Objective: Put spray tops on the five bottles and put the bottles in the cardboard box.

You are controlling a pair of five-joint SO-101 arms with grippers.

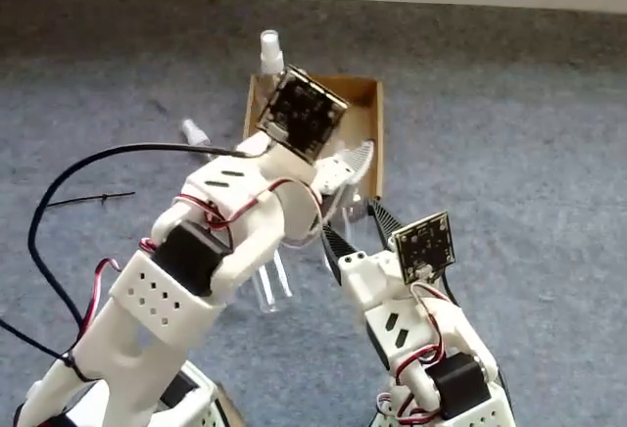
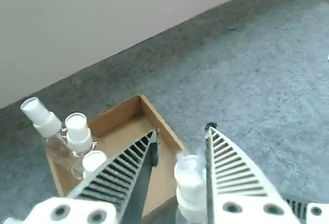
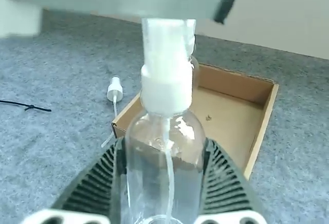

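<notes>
Your right end effector is clamped on a clear bottle and holds it upright, just on your side of the box. A spray top sits on the bottle's neck.

Your left end effector hangs over that top with its fingers apart. The top lies between them, against one finger, with a gap to the other. In the high view this end effector is over the near end of the box.

Three topped bottles stand together at one corner of the box. Two are inside. For the outermost one, you cannot tell whether it is inside the wall.

A loose top lies on the grey surface beside the box. A black tie lies farther off.
</notes>
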